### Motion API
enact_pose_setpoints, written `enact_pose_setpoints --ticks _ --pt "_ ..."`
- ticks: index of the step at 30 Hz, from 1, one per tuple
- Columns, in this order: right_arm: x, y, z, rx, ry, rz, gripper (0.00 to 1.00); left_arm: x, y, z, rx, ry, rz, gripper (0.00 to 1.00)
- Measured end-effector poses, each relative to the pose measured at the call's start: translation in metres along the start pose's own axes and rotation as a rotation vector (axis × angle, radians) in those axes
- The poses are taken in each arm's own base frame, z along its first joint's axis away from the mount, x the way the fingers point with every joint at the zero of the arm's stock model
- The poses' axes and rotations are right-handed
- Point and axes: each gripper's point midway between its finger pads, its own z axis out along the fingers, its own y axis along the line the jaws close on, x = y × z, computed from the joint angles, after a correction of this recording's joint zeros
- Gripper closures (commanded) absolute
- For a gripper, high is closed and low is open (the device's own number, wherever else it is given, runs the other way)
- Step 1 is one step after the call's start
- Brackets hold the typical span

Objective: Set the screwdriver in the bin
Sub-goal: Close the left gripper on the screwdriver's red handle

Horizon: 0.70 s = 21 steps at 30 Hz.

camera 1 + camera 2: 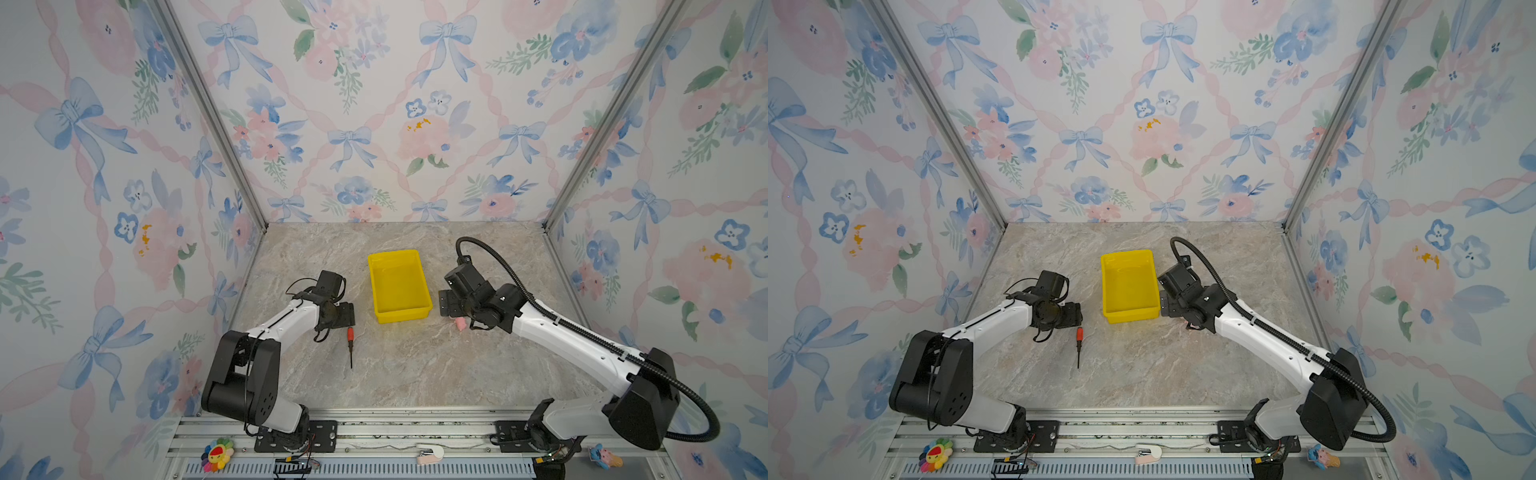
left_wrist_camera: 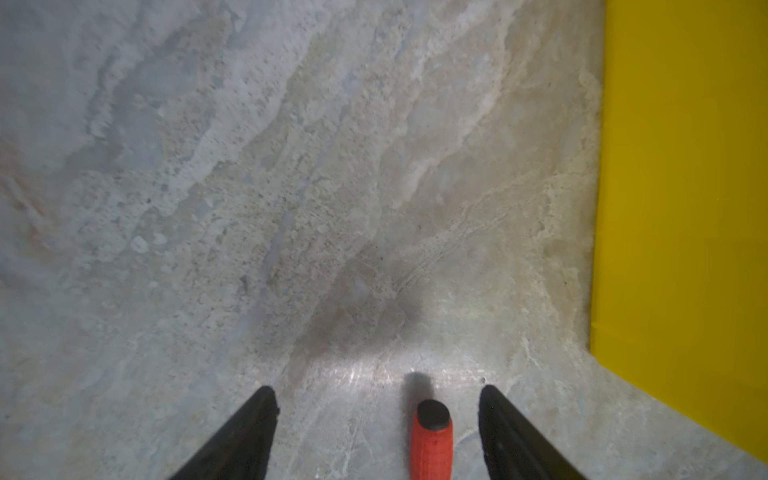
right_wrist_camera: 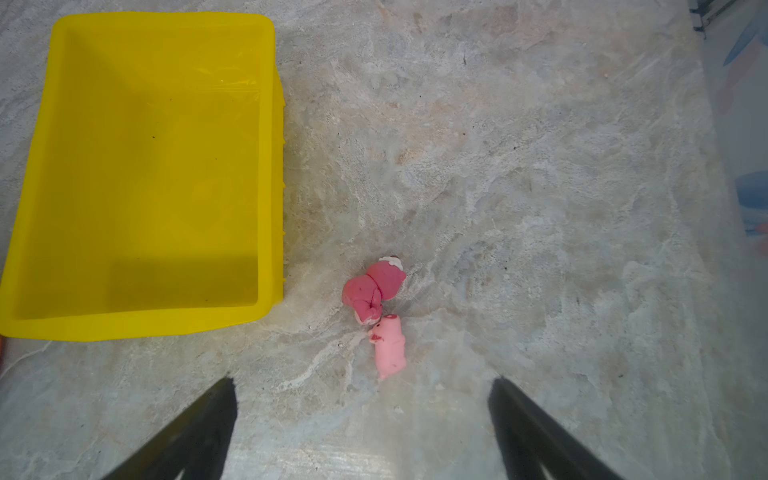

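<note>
The screwdriver lies on the marble tabletop, left of the bin, with its red-orange handle pointing away and its thin shaft toward the front. My left gripper hangs low over the handle end. In the left wrist view the handle sits between the open jaws, nearer one finger, with a gap on both sides. The yellow bin stands empty at the centre. My right gripper is open beside the bin's right wall and holds nothing.
Two pink toy figures lie on the table right of the bin, under my right arm. Floral walls close in the back and both sides. Small toys rest on the front rail.
</note>
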Motion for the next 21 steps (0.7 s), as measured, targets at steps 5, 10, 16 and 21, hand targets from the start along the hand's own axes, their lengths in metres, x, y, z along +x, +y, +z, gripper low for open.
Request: enact_pose_setpoints --ticks 5,10,16,21 --pt "-0.001 -0.002 -0.011 -0.029 -0.020 0.006 0.03 0.023 -0.008 0.006 -0.012 0.041 0.018 0.31" --pt "-0.004 -0.005 -0.019 -0.039 -0.040 0.006 0.03 0.035 -0.012 0.007 -0.027 0.056 0.023 0.38" --pt "-0.001 -0.008 -0.019 -0.033 -0.035 -0.010 0.03 0.036 -0.011 0.011 -0.053 0.059 0.025 0.51" --pt "0.001 -0.012 -0.016 -0.027 -0.027 -0.010 0.03 0.035 -0.009 0.012 -0.071 0.054 0.021 0.58"
